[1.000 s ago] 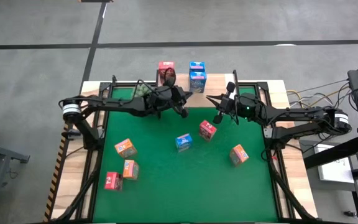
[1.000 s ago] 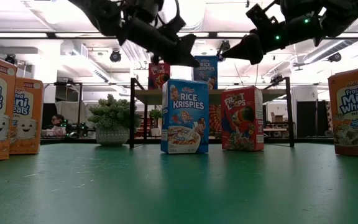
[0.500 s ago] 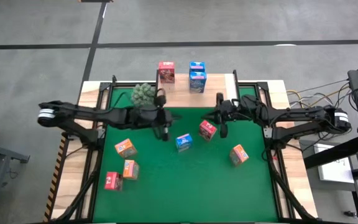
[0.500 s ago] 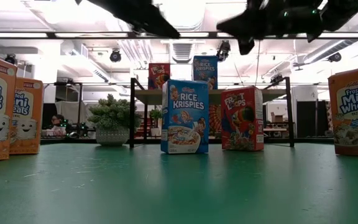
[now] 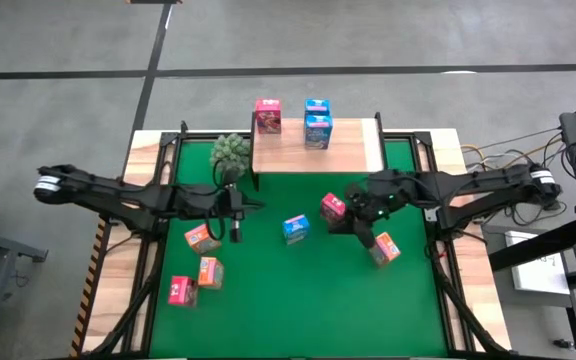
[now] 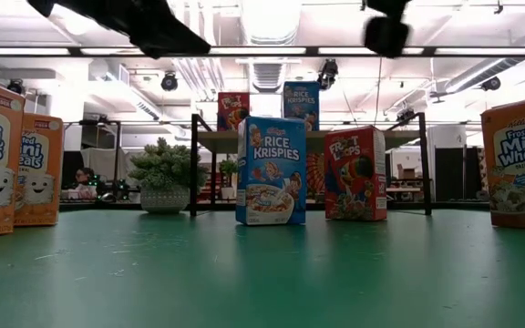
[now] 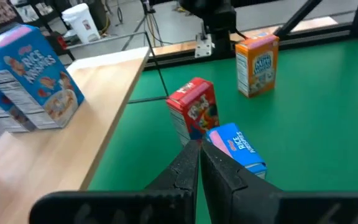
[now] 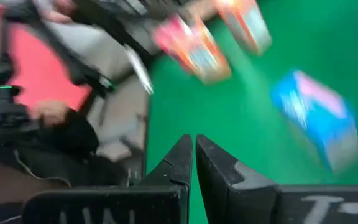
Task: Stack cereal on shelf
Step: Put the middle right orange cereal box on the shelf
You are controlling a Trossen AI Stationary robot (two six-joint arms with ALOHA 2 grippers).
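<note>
**Open lanes low on the mat, traffic in the middle**

Bottom centre and lower right of the green mat (image 5: 308, 310) lie bare in the high view. Centre frame is crowded: a blue box (image 5: 295, 229) and a red box (image 5: 333, 208) stand close together, with the right gripper (image 5: 360, 222) between the red box and an orange box (image 5: 384, 249). The left gripper (image 5: 235, 214) sits beside another orange box (image 5: 202, 238). On the shelf (image 5: 353, 150), the right half is bare; boxes fill its upper left, and a plant ball (image 5: 231, 152) guards the left end.
</note>
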